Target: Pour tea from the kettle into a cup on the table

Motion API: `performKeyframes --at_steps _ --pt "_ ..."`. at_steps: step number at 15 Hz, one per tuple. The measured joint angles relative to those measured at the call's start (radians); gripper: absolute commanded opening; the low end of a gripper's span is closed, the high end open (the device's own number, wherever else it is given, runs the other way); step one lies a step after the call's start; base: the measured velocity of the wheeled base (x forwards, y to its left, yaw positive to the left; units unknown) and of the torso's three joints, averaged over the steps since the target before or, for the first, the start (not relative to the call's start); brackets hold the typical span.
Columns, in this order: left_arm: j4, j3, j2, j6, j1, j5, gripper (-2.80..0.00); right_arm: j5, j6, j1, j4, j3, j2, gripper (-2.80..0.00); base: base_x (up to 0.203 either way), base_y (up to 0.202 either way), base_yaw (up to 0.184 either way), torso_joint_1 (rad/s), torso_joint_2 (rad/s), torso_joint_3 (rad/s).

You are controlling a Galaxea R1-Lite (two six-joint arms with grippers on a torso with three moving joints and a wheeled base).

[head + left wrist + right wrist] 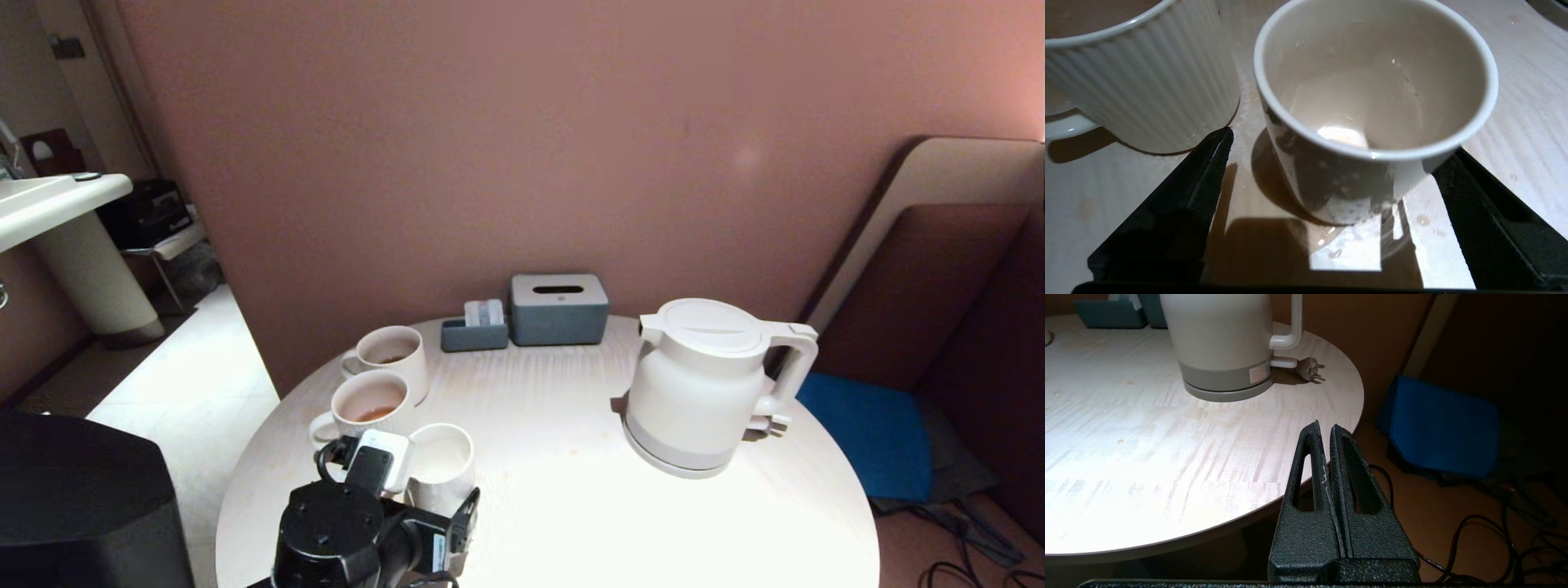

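On my table (555, 457) I count one kettle (702, 384), one plain cup (441, 465), two ribbed mugs (371, 406), one tissue box (559, 309) and one small tray (473, 335).

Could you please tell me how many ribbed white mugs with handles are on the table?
2: one ribbed mug toward the wall, near the grey holders; another just in front of it, beside the smooth cup. None seems hidden.

Glare whitens the table (571, 490); dim surroundings; hard shadows.

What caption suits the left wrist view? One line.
Open left pincer straddles the small white cup beside a ribbed mug.
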State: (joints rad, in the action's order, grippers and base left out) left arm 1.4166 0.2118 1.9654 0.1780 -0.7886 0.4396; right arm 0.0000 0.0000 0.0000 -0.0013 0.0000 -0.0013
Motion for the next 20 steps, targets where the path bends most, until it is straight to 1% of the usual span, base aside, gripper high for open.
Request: performKeyframes --at_steps 2,4,5,7,10,12,13,16,18,20 --pt "0.000 -0.046 -0.039 -0.042 0.004 -0.002 0.00 0.000 0.000 0.000 0.000 0.000 0.000 -2.80 0.000 0.000 0.000 0.000 0.00 0.000" --pt "-0.002 -0.092 -0.093 -0.071 0.011 -0.028 0.00 0.000 0.000 0.000 0.000 0.000 0.000 -2.80 0.000 0.000 0.000 0.000 0.00 0.000" --pt "-0.004 -0.118 -0.123 -0.087 0.021 -0.045 0.00 0.000 0.000 0.000 0.000 0.000 0.000 -2.80 0.000 0.000 0.000 0.000 0.00 0.000" --pt "-0.005 -0.154 -0.173 -0.109 0.057 -0.060 0.00 0.000 0.000 0.000 0.000 0.000 0.000 -2.80 0.000 0.000 0.000 0.000 0.00 0.000" --pt "-0.001 -0.199 -0.214 -0.107 0.075 -0.080 0.00 0.000 0.000 0.000 0.000 0.000 0.000 -2.80 0.000 0.000 0.000 0.000 0.00 0.000" --pt "-0.024 -0.207 -0.263 -0.092 0.080 -0.084 0.00 0.000 0.000 0.000 0.000 0.000 0.000 -2.80 0.000 0.000 0.000 0.000 0.00 0.000" --pt "-0.064 -0.209 -0.304 -0.088 0.084 -0.084 0.00 0.000 0.000 0.000 0.001 0.000 0.000 -2.80 0.000 0.000 0.000 0.000 0.00 0.000" --pt "-0.239 -0.211 -0.473 -0.080 0.098 -0.083 0.00 0.000 0.000 0.000 0.000 0.000 0.000 -2.80 0.000 0.000 0.000 0.000 0.00 0.000" --pt "-0.352 -0.211 -0.599 -0.082 0.122 -0.082 0.00 0.000 0.000 0.000 0.000 0.000 0.000 -2.80 0.000 0.000 0.000 0.000 0.00 0.000" --pt "-0.450 -0.206 -0.734 -0.099 0.156 -0.079 0.00 0.000 0.000 0.000 0.000 0.000 0.000 -2.80 0.000 0.000 0.000 0.000 0.00 0.000"
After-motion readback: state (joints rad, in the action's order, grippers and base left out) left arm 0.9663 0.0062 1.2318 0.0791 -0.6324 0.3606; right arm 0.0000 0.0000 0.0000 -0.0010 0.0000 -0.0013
